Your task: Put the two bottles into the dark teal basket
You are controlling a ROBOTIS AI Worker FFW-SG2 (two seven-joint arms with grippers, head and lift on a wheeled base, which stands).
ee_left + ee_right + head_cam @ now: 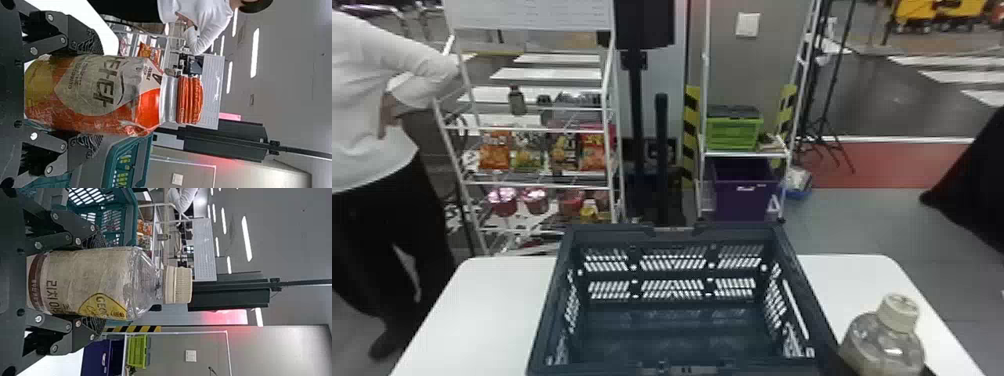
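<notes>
Bottles for this job are both in my grasp, one per arm. My left end effector (pixel 90 94) is clamped around the orange-capped bottle (pixel 109 94), a finger pressed to each side of its orange and cream label. I have it upright, cap (pixel 190 100) up, with the basket near it; whether its base touches anything, I can't tell.

My right end effector (pixel 886 369) grips the cream-capped bottle (pixel 882 345) the same way, low on the body, with the cap (pixel 899 310) well above the fingers. From the head camera I see that one just to the right of the dark teal basket (pixel 799 280) — outside it, over on the right part of the white desk (pixel 482 310). Its lower end is hidden from me there.

The basket sits upright on the desk, open side up, between the desk's left and right ends. Past the desk I can see a white rack (pixel 532 130) with snack bags (pixel 494 150) and cups (pixel 503 202) — and, farther right, a green crate (pixel 732 134) above a purple bin (pixel 744 197).
</notes>
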